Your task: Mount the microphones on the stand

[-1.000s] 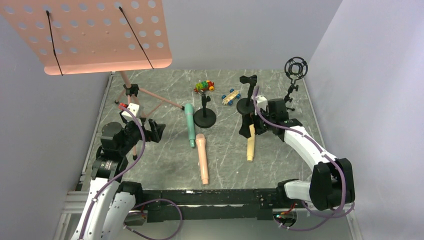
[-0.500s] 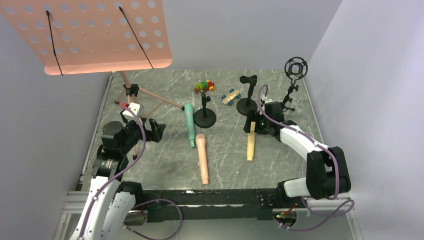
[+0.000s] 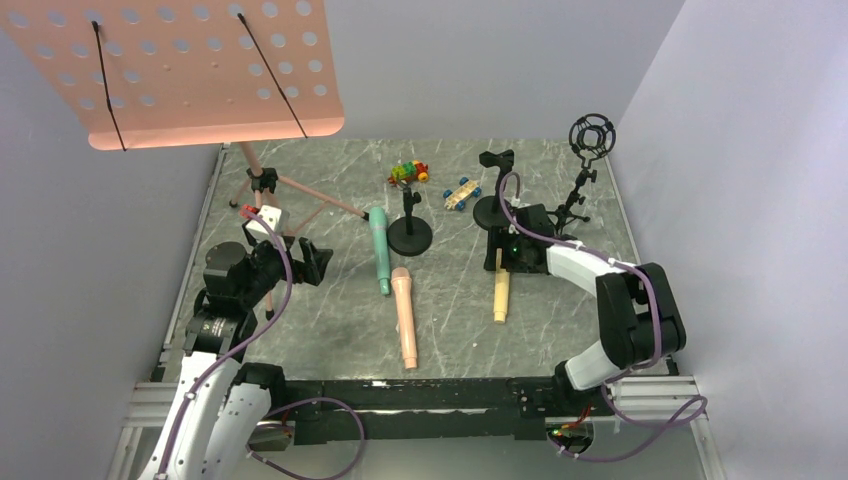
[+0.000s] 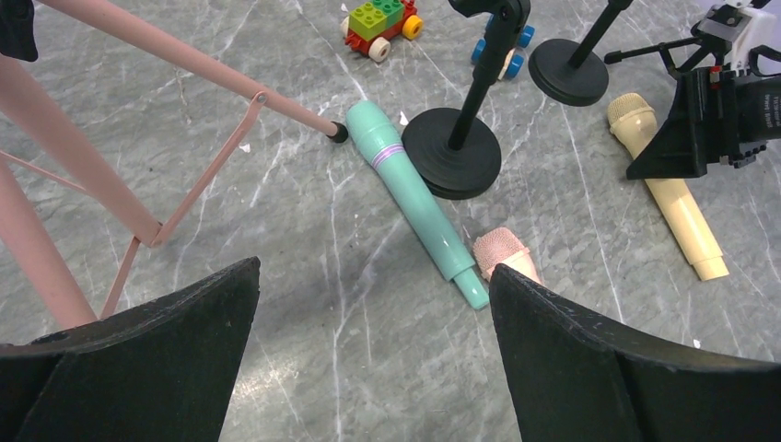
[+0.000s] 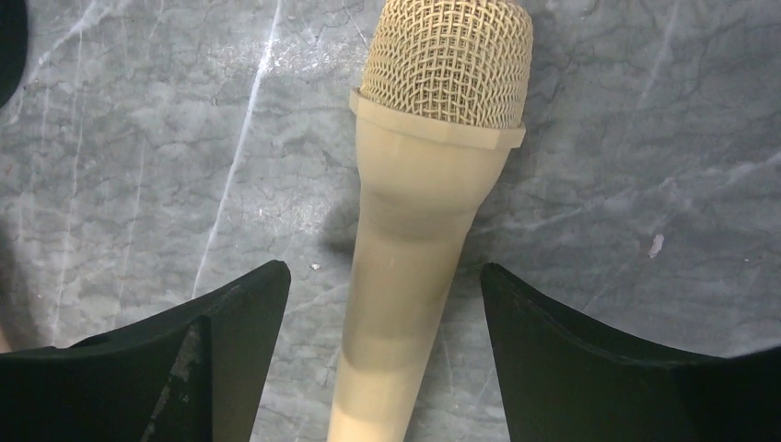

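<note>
Over the last second our right arm has dropped low over the pale yellow plastic microphone (image 3: 501,295). The right gripper (image 5: 382,276) now straddles its neck just below the mesh head. Its jaws have begun to narrow but remain apart, with grey marble table (image 5: 138,138) showing on both sides of the handle, so nothing is held.

All 3 microphones lie flat. The yellow one lies near the right black round-based stand (image 3: 482,210), the mint-green plastic microphone (image 3: 380,250) beside the middle black stand (image 3: 410,235), and the peach-pink plastic microphone (image 3: 405,315) nearer us. Our left gripper (image 4: 373,269) hangs wide open and empty.

We judge the first pickup imminent, with 0 mounted.
</note>
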Tool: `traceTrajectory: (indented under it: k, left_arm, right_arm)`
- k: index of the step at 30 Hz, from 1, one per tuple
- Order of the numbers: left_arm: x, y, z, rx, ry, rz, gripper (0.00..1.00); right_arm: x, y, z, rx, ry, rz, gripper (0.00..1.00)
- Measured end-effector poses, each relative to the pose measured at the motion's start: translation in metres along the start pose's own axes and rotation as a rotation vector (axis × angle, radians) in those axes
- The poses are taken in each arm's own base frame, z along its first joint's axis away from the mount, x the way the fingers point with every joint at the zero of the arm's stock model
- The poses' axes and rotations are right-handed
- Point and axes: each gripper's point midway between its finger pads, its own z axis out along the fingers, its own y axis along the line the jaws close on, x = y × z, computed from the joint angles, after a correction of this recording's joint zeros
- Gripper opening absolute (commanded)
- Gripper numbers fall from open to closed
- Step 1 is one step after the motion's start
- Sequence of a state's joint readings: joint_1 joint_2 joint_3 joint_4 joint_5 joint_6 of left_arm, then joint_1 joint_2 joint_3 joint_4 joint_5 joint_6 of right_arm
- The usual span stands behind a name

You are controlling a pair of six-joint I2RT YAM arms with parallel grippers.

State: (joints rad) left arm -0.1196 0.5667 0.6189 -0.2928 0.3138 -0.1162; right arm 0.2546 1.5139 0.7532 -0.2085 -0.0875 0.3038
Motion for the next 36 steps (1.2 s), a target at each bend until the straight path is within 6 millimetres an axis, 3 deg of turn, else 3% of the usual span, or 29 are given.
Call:
traceTrajectory:
  k: [6, 15, 21, 26, 32, 36]
  left_arm:
    - [0.000, -0.001, 0.000, 0.007, 0.000, 0.000, 0.99]
    - [0.000, -0.003, 0.000, 0.018, 0.002, 0.000, 0.99]
    - [0.000, -0.006, 0.000, 0.034, 0.002, 0.000, 0.99]
    - [0.000, -0.012, 0.000, 0.068, 0.004, 0.000, 0.99]
    - [-0.004, -0.031, 0.000, 0.176, -0.012, -0.011, 0.99]
    - [-0.011, -0.054, 0.000, 0.289, -0.032, -0.038, 0.99]
  right_arm:
    - [-0.001, 0.000, 0.004, 0.002, 0.009, 0.004, 0.79]
    - [-0.013, 0.003, 0.015, 0.009, 0.014, 0.021, 0.63]
    - [-0.014, 0.003, 0.017, 0.008, 0.017, 0.018, 0.50]
    - [-0.011, 0.006, 0.016, -0.015, 0.030, 0.004, 0.33]
    - [-0.008, 0.015, 0.014, -0.077, 0.046, -0.043, 0.26]
    - [-0.009, 0.029, 0.001, -0.164, 0.030, -0.083, 0.22]
